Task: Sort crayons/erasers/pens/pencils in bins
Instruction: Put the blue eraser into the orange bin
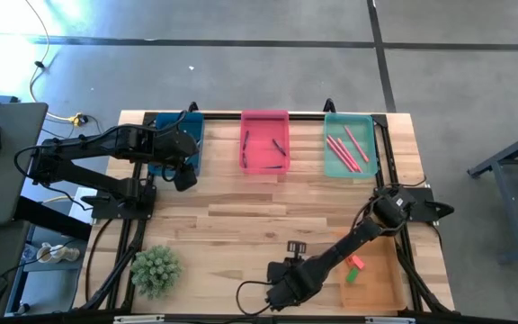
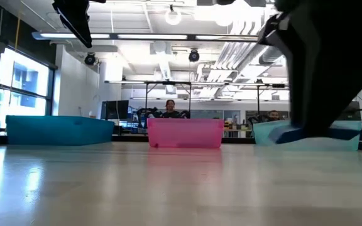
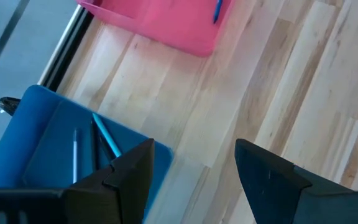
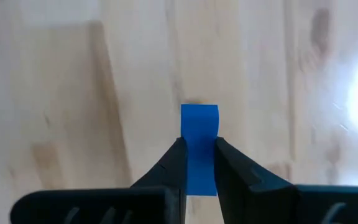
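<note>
We see the right tool point(image 4: 197, 165) clamped on the blue eraser point(image 4: 199, 134), near the counter point(image 1: 241, 225) edge, left of the orange bin point(image 1: 380, 288). A narrow grip may let it twist free in transit. The left tool point(image 3: 194, 174) stands apart beside the blue bin point(image 3: 42, 149). No writing is legible.

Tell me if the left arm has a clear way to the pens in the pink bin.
Probably yes. The left gripper hangs open by the blue bin, next to the pink bin, and nothing stands between them. The pens lie uncovered. The right gripper is far off, holding a blue eraser.
</note>
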Controlling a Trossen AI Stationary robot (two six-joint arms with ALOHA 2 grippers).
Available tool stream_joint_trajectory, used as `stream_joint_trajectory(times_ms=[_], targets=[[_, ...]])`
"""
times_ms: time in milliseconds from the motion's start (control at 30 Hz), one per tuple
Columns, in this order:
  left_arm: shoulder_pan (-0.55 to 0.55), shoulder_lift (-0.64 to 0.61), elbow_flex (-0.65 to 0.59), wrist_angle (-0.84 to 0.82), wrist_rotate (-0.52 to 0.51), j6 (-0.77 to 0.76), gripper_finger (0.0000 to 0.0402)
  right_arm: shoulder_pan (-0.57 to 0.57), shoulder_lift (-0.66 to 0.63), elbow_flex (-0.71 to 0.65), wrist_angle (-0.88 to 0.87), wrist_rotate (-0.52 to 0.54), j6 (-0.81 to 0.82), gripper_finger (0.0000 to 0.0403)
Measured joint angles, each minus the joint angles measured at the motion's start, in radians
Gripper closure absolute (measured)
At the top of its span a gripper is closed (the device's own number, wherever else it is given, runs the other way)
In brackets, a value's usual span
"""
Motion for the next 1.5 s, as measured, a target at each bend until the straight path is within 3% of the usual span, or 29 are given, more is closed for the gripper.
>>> stream_joint_trajectory(times_ms=[400,600,967,1233,1500], targets=[[0.0,0.0,0.0,0.001,-0.03,-0.009,0.0188,0.009,-0.1,-0.038,-0.221,0.099,0.024,0.0362],[0.0,0.0,0.0,0.002,-0.03,-0.01,0.0188,0.011,-0.261,-0.223,-0.219,0.117,0.13,0.0362],[0.003,0.0,0.0,0.009,-0.03,-0.018,0.0188,0.066,-0.676,-0.598,-0.171,0.086,0.408,0.0362],[0.003,0.0,0.0,0.02,-0.03,-0.085,0.0188,0.149,-0.893,-0.85,-0.026,0.007,0.587,0.0362],[0.003,0.0,0.0,0.119,-0.03,-0.115,0.0188,0.232,-0.939,-1.047,0.258,-0.102,0.667,0.0362]])
